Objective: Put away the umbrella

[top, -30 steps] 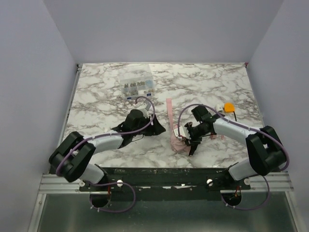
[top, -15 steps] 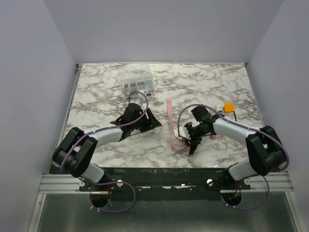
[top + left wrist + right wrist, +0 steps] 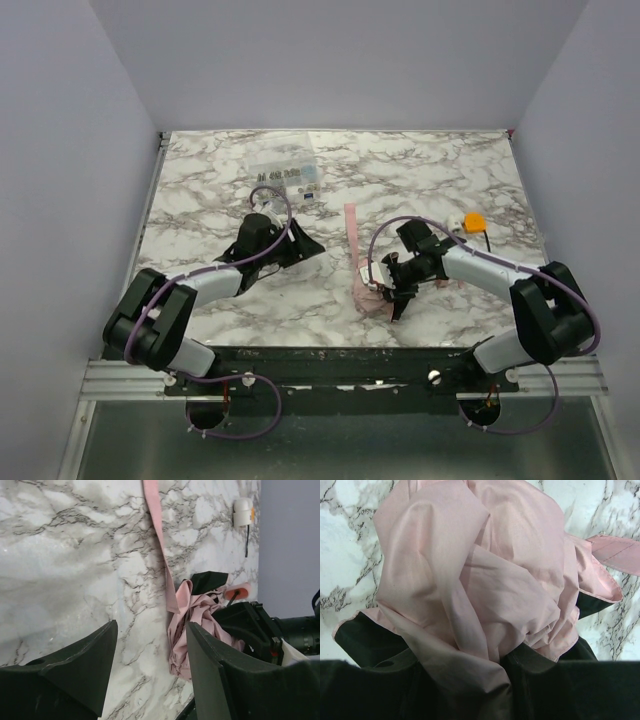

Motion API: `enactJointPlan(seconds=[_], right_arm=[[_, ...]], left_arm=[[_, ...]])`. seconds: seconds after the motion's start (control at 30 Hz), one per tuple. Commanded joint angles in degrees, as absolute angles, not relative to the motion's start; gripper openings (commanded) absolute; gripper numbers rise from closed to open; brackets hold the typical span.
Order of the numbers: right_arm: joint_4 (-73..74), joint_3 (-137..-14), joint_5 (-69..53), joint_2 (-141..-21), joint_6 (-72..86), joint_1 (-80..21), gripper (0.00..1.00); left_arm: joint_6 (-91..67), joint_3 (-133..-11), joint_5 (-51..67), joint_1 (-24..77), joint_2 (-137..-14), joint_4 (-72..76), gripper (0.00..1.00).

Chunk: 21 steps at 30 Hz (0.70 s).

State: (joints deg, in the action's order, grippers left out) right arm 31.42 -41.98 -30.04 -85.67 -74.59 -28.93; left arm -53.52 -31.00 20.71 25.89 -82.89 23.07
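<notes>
The crumpled pink umbrella (image 3: 372, 296) is pinched in the right gripper (image 3: 505, 680) near the table's (image 3: 450, 170) front edge, and the left gripper (image 3: 152, 630) is held open and empty nearby. The loose strap (image 3: 157, 530) is best caught low, then wound tight around the bundle.

White-and-grey marble tabletop (image 3: 450, 170). Clear plastic compartment box (image 3: 284, 178) of small parts, lying flat, far side, left of centre. Small orange object (image 3: 474, 221) near right edge, well apart from box; looks white with orange side in left wrist view, thin black cord (image 3: 246, 540) trailing from it. Plain lilac walls (image 3: 340, 60) on three sides. Aluminium rail (image 3: 120, 378) along near edge.
</notes>
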Motion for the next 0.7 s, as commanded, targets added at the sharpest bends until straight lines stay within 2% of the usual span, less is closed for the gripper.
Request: enactJointPlan(seconds=[0.0,0.3,0.67], right_arm=[[30.1,-36.4,-18.5,-90.8,-73.6,-29.9,0.23],[32.1,-38.0,-19.1,-93.0,-71.6,-29.9,0.23],[32.5,-37.7,-19.4,-92.7,-70.3,-29.9,0.23]], left_arm=[[-52.4,-30.9,26.2,25.6,-84.7,29.8,0.58],[-59.7,-35.6,33.8,25.8,-96.4,37.6,0.56],[-64.6,-38.0,33.6,27.8,-100.7,39.0,0.56]])
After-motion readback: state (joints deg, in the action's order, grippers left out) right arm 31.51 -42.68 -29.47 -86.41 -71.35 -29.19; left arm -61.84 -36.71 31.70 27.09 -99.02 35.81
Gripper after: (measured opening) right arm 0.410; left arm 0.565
